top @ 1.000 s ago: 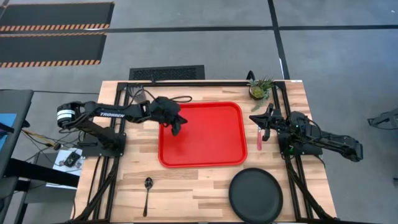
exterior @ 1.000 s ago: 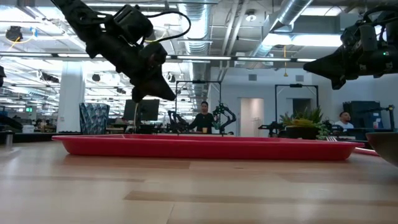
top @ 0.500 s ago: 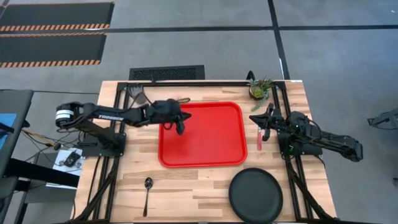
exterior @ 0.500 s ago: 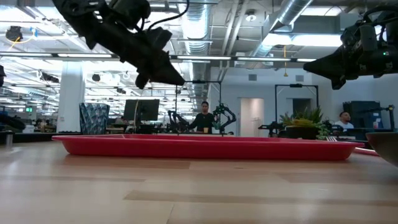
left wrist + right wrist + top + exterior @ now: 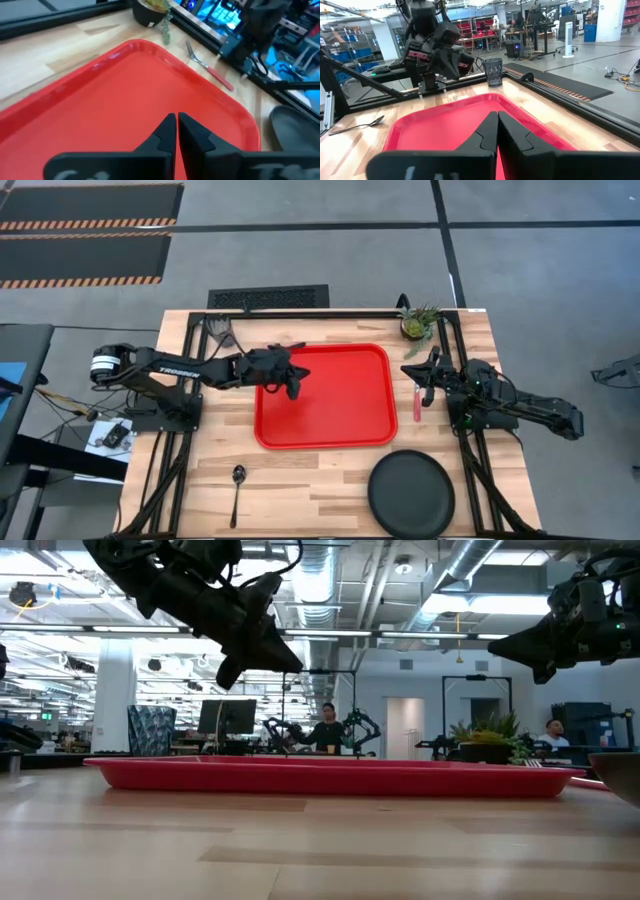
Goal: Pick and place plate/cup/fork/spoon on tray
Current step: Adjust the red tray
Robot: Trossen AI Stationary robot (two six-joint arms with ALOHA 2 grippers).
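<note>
While the tray (image 5: 330,405) lies bare mid-frame, the left gripper (image 5: 293,385) hovers above its left part, jaws pressed together, empty. The right gripper (image 5: 428,385), also closed, waits beside the fork (image 5: 416,402), right of the tray.

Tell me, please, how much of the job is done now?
Nothing looks done: the tray is bare. Nothing is in hand: the left gripper hangs shut and empty over the tray, the right gripper waits shut near the fork. Left to do: plate, cup, fork and spoon all sit on the table.
</note>
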